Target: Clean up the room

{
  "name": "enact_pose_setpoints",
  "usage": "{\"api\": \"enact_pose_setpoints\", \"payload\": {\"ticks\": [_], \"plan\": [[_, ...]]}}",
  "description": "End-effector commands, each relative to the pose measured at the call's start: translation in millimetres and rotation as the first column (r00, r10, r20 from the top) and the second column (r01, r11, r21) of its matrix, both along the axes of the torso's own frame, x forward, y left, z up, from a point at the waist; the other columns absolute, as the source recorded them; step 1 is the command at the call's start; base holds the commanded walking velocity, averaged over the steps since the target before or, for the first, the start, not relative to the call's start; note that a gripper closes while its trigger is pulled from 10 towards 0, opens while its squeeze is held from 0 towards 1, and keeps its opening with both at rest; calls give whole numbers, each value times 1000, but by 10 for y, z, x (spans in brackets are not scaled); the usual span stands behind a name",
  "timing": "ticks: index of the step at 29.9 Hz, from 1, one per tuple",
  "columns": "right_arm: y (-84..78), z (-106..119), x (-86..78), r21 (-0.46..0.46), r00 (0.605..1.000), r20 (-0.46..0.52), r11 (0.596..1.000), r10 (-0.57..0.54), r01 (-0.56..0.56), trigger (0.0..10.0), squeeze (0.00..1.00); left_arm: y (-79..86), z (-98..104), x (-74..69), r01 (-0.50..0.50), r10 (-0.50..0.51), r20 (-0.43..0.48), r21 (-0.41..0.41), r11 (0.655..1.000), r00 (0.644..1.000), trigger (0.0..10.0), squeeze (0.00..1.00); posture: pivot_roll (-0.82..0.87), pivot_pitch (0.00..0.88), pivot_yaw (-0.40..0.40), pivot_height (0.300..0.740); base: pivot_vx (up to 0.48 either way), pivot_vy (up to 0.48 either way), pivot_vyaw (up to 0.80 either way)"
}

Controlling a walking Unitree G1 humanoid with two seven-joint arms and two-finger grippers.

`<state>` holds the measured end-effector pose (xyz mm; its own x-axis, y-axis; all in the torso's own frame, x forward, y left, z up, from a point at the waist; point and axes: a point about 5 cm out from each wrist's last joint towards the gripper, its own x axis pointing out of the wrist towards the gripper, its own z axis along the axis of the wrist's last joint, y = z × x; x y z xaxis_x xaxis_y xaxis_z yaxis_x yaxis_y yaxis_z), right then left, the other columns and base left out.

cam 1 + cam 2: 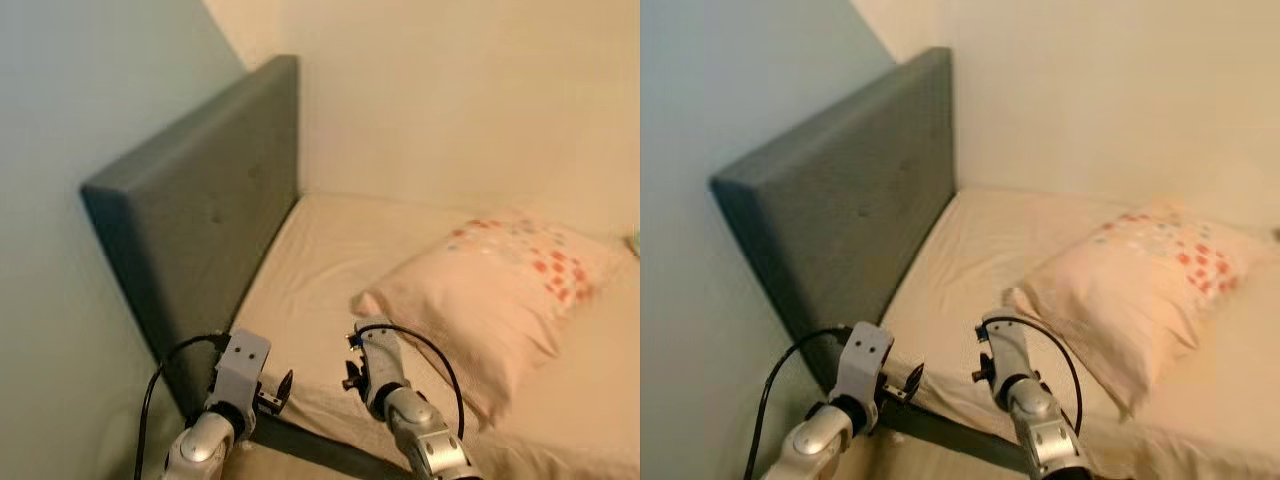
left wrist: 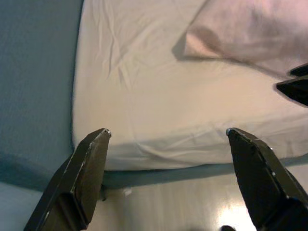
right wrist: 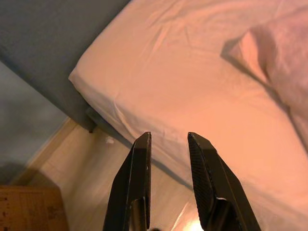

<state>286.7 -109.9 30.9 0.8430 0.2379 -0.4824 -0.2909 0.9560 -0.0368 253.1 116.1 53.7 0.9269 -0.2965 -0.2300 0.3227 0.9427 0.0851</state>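
Observation:
A bed with a cream fitted sheet stands in the corner before me, its grey padded headboard on the left. A cream pillow with red and orange dots lies askew on the mattress, to the right. My left gripper hovers open and wide over the bed's near edge, close to the headboard, holding nothing. My right gripper hangs over the same edge a little to the right, just short of the pillow's corner. Its fingers are open by a narrow gap with nothing between them.
Light wooden floor runs along the bed's near side, under the dark bed frame. A brown cardboard-like surface lies on the floor near the headboard end. Pale walls close the corner behind the bed.

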Motion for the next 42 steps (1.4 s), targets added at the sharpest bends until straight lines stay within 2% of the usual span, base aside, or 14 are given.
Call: {"api": "enact_pose_setpoints", "payload": {"ticks": [1, 12, 14, 20, 28, 32, 36, 42], "plan": [[-37, -8, -5, -12, 1000, -6, 1000, -9, 9, 10000, 0, 4, -9, 1, 6, -6, 0, 11, 1000, 1000, 10000, 0, -44, 50, 3, 740, 0, 0, -800], [-75, 10, -3, -15, 1000, 10, 1000, -27, 27, 10000, 0, -23, 12, 7, 6, -6, 5, -20, 1000, 1000, 10000, 0, -44, 60, 2, 740, 0, 0, -800], [-98, 47, 8, -13, 998, 51, 1000, -28, 28, 10000, 0, 5, 1, 7, -28, 27, -3, -33, 999, 1000, 10000, 0, -54, 62, 4, 740, 0, 0, -800], [-139, 83, 7, -3, 996, 80, 999, -36, 37, 10000, 0, 91, 21, 32, -77, 78, 9, -35, 996, 997, 10000, 0, -54, 64, 2, 740, 0, 0, -800], [-145, 112, 15, 17, 994, 103, 999, -46, 45, 10000, 0, 129, 22, 38, -85, 86, 14, -22, 996, 996, 10000, 0, -58, 67, 2, 740, 0, 0, -800], [-132, 129, 19, -6, 992, 123, 1000, -28, 29, 10000, 0, 112, 39, 33, -76, 77, 29, -38, 996, 997, 10000, 0, -59, 69, 4, 740, 0, 0, -222], [-109, 146, 12, 26, 991, 133, 999, -32, 28, 10000, 0, 78, 63, 22, -53, 56, 44, -60, 997, 997, 10000, 0, -59, 70, 5, 740, 0, 0, 0], [-107, 154, 14, 30, 990, 140, 999, -31, 27, 10000, 0, 57, 93, 19, -50, 55, 60, -82, 995, 997, 10000, 0, -63, 75, 5, 740, 353, 0, 0]]}}
